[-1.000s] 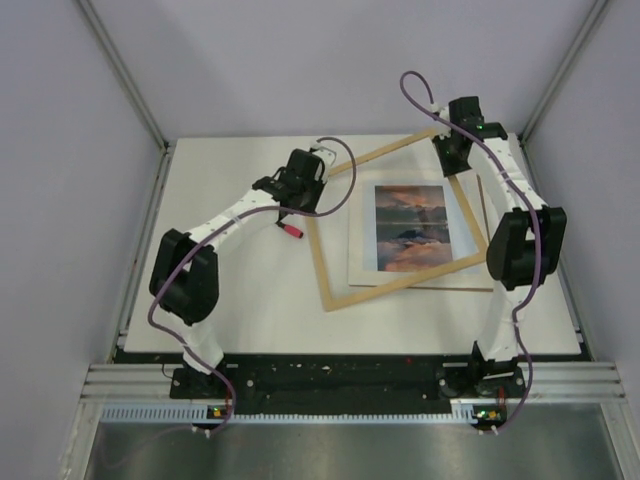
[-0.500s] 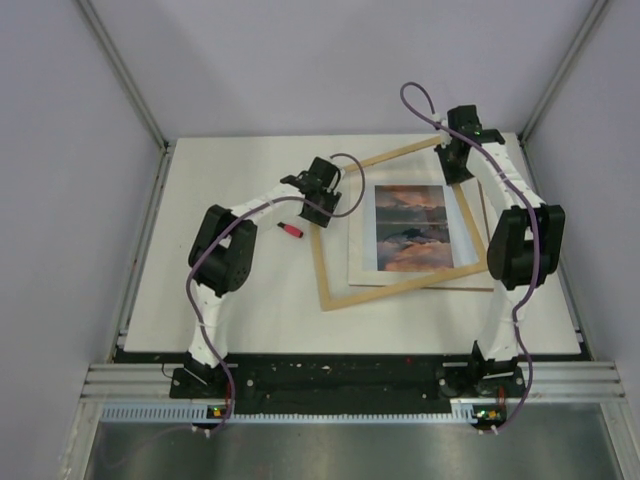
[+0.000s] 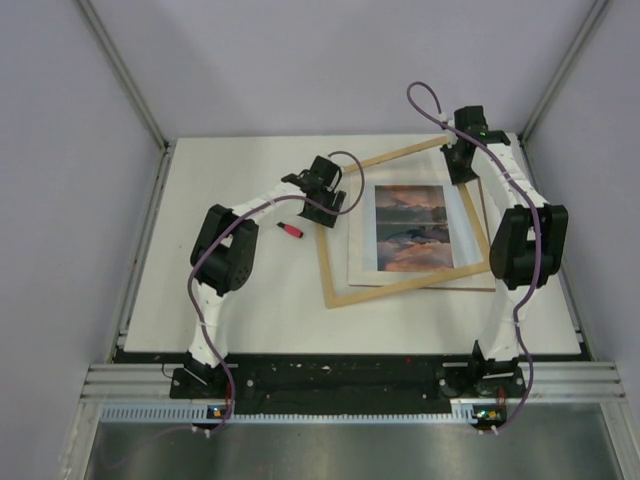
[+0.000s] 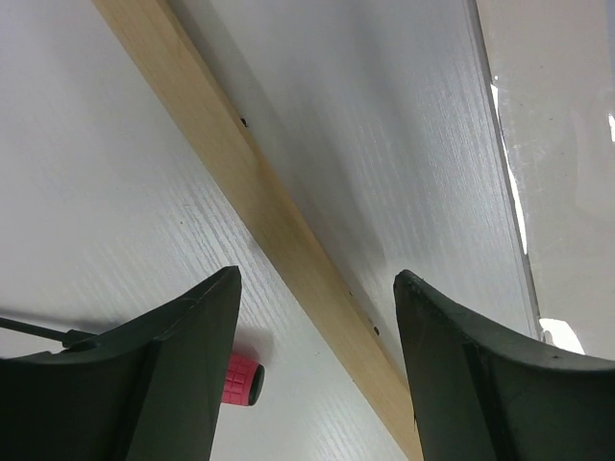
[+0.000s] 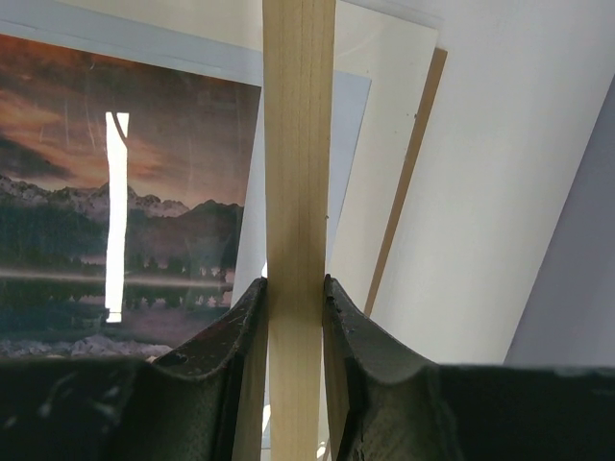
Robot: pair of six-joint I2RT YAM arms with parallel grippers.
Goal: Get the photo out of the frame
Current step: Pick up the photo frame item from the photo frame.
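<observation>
Top external view has the photo [image 3: 412, 228] lying flat on the table [image 3: 230, 300], right of centre, inside the frame's [image 3: 400, 288] opening. Its long axis runs near to far, sky at the far end. The frame sits skewed around it. My right gripper [image 5: 293, 283] pinches the far-right rail, I judge to lift it clear, while my left gripper [image 4: 317, 279] hangs open astride the left rail.

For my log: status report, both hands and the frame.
Right hand shut on frame, far corner. Left hand open astride left rail. Photo lying beneath, not out. Red item nearby, clear.
</observation>
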